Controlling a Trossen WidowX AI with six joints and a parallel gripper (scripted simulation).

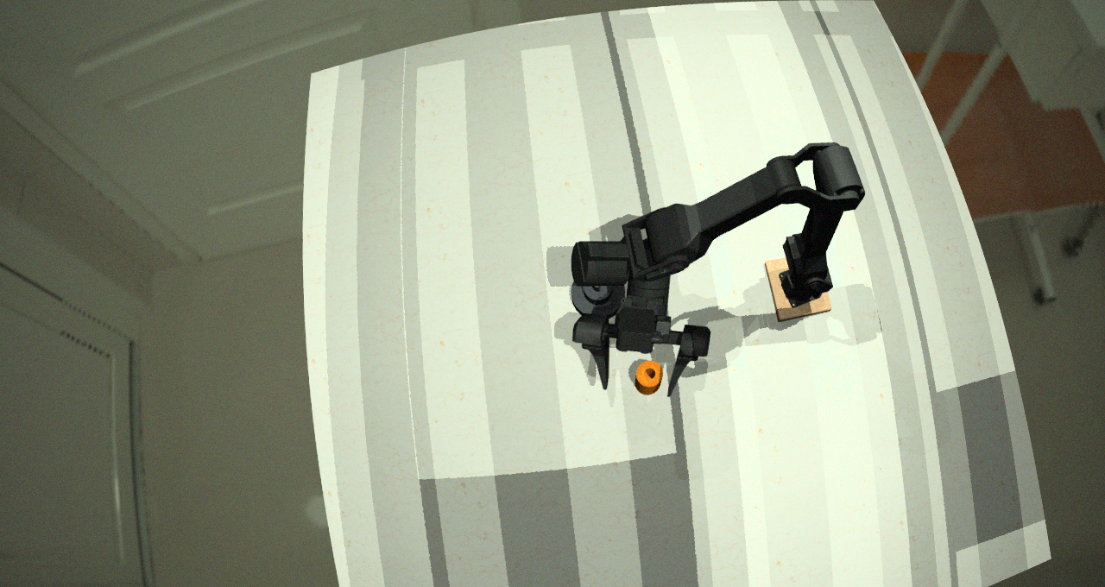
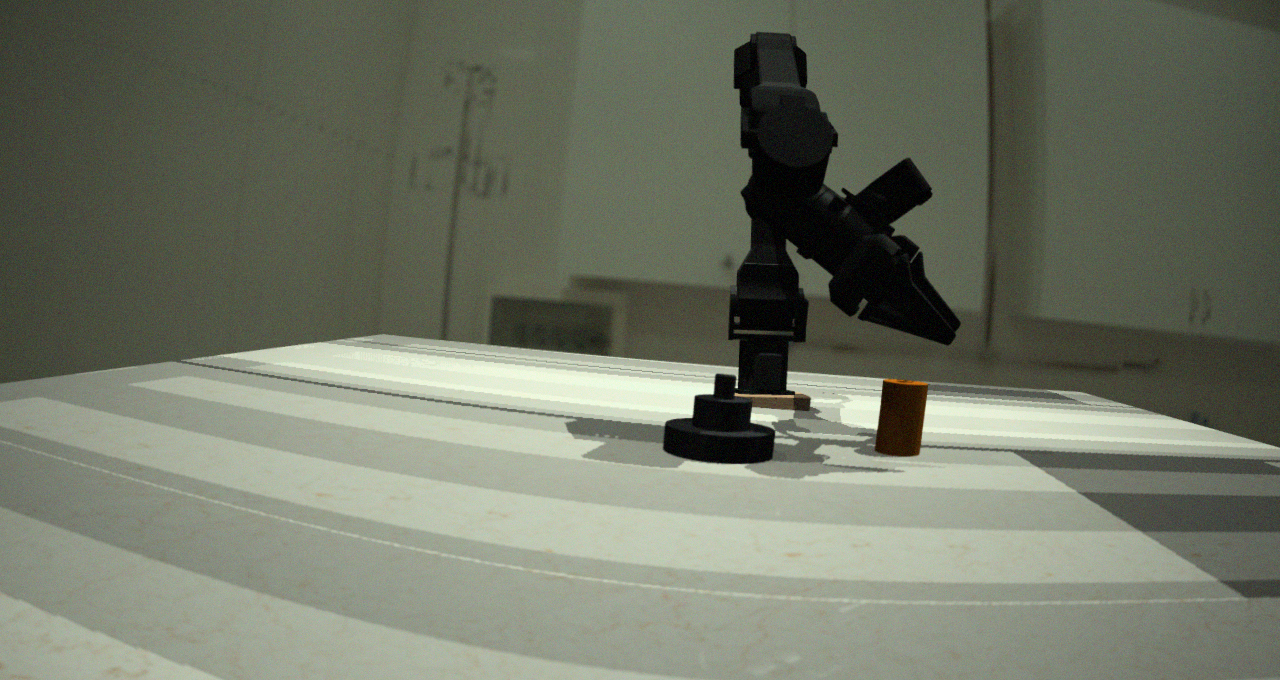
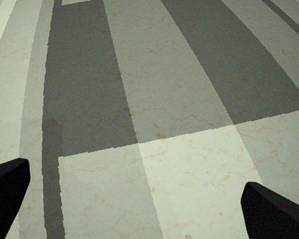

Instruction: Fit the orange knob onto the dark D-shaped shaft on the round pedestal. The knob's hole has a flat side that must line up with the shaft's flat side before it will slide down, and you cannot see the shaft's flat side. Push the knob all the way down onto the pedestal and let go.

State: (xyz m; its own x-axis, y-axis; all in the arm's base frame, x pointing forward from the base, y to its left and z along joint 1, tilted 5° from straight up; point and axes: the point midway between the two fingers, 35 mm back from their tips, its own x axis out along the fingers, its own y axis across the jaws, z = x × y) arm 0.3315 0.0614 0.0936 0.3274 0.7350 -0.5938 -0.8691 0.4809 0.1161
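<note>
The orange knob (image 1: pixel 642 381) (image 2: pixel 901 419) stands upright on the table, hole facing up. The direction of its hole's flat side is too small to tell. The dark round pedestal (image 1: pixel 580 301) (image 2: pixel 718 445) stands left of the knob in the exterior view, with the bare shaft (image 2: pixel 724 386) pointing up from its raised middle. The shaft's flat side cannot be made out. My gripper (image 1: pixel 637 391) (image 2: pixel 954 337) (image 3: pixel 137 184) is wide open and empty, tilted downward. Its fingertips are above the knob's top and a little right of it in the exterior view. The knob is out of the wrist view.
The arm's base stands on a wooden plate (image 1: pixel 773 276) (image 2: pixel 799 402) behind the knob and pedestal in the exterior view. In the top view the arm's wrist hangs close over the pedestal's upper edge. The striped table (image 1: pixel 525 398) (image 2: pixel 447 533) shows shadows near the pedestal.
</note>
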